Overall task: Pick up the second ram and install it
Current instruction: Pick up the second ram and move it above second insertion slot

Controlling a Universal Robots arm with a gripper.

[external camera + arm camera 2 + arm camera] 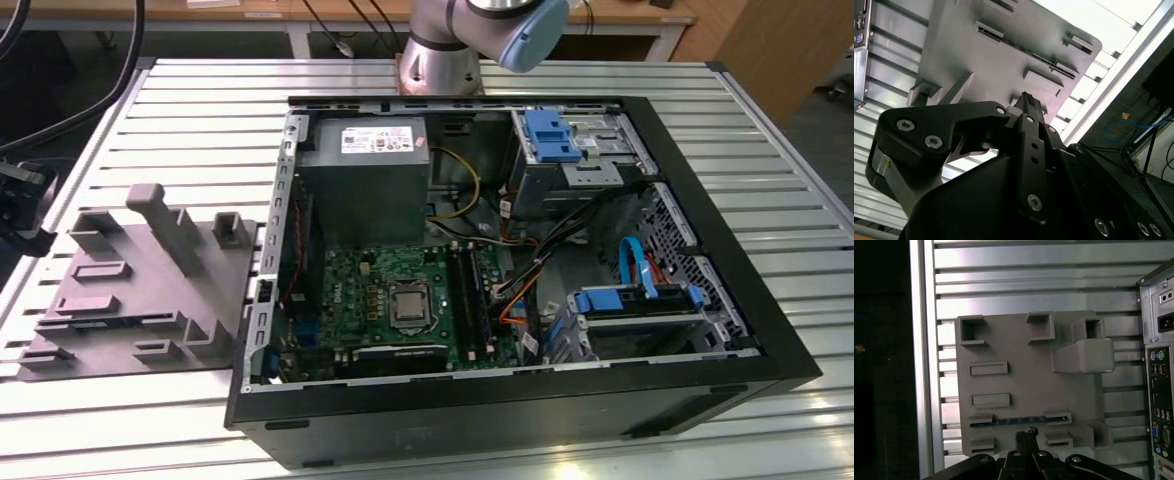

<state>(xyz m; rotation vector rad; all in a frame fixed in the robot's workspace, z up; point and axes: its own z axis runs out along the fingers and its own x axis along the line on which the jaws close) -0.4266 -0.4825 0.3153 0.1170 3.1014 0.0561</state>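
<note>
The second ram [1021,420] is a thin dark blue-green stick lying on edge between two holders of the grey fixture plate [1019,365]. It also appears as a dark strip [1034,54] in the second wrist view. My gripper [1026,434] hangs above the plate beside the stick, apart from it, shut with nothing in it. The same gripper [1026,99] points at the plate in the second wrist view. The open computer case [534,270] lies flat, and its black memory slots [467,290] are beside the processor socket.
The grey fixture plate [134,290] with raised blocks lies at the exterior view's left of the case. Inside the case are a grey power-supply box [363,170], cables and blue drive brackets [550,135]. The arm's base [441,50] stands behind the case. The slatted table's edge [921,365] runs beside the plate.
</note>
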